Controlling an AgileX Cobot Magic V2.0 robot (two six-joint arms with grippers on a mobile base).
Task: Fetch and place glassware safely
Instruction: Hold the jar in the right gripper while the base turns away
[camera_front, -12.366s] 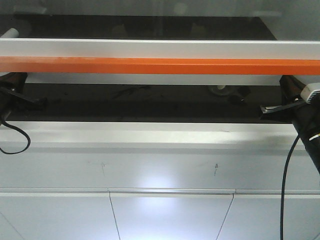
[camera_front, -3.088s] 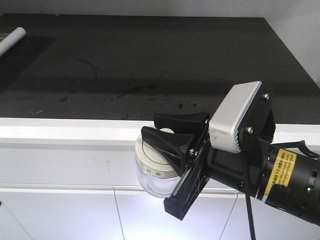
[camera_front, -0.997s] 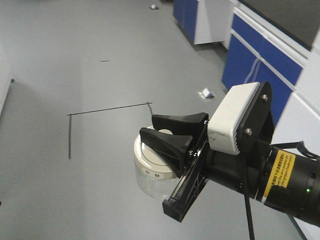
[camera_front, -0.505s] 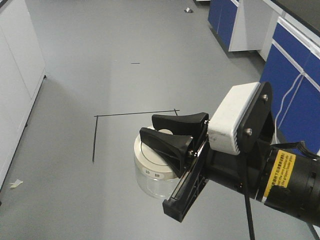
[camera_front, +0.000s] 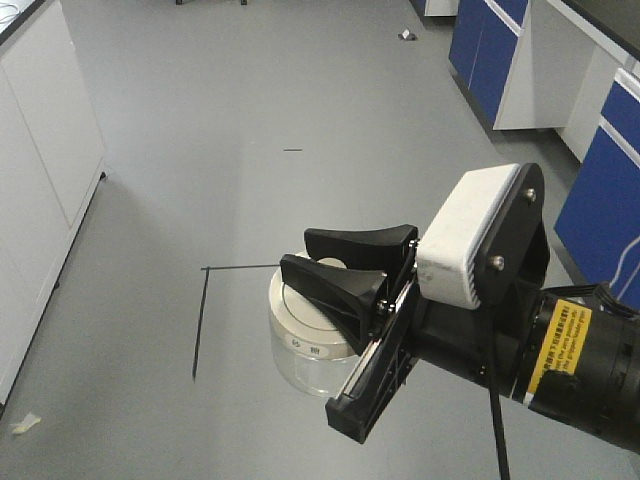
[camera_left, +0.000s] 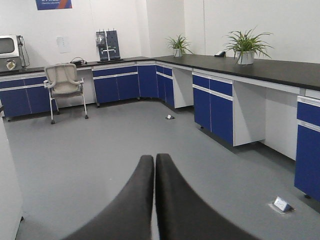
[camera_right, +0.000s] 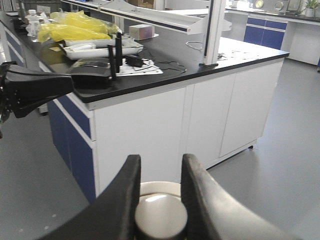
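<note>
My right gripper (camera_front: 297, 254) clamps just the knob on the cream-white lid of the small clear glass jar (camera_front: 300, 345), which hangs over the grey floor (camera_front: 200, 150), so a loose lid or jolt could smash it.

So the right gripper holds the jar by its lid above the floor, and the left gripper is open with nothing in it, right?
Not quite: the left gripper is shut, not open. The left wrist view shows its two fingers pressed together, empty. The rest stands: the right gripper holds the jar by its lid above the floor.
</note>
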